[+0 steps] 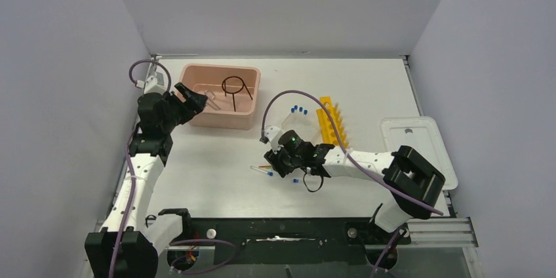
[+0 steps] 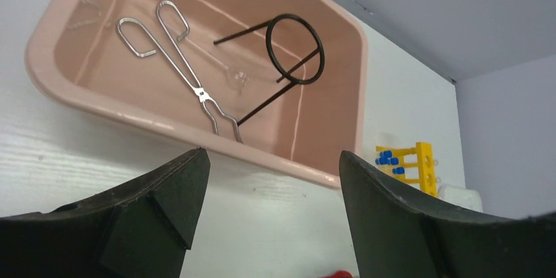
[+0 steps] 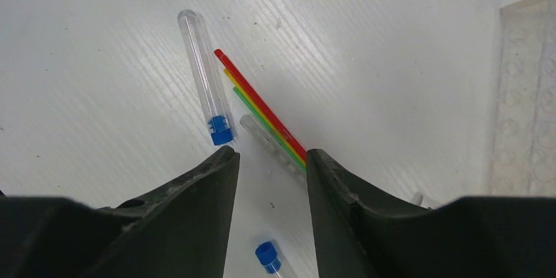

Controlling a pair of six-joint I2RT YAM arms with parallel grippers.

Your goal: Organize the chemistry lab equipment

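In the left wrist view is the inside of the pink tub point(image 2: 131, 115) laid bare: metal tongs point(image 2: 190, 75) are seen flat at centre left, loops to the upper left, tips to the lower right, the black wire ring point(image 2: 295, 48) beside them. The left gripper point(image 2: 272, 160) is spread wide, empty. In the right wrist view, thin coloured sticks point(image 3: 262, 109), red, yellow and green, are laid from upper left to lower right, their ends hidden behind the right gripper point(image 3: 270, 160), its jaws set narrowly apart. A blue-capped clear tube point(image 3: 204, 75) is seen just left, cap downward.
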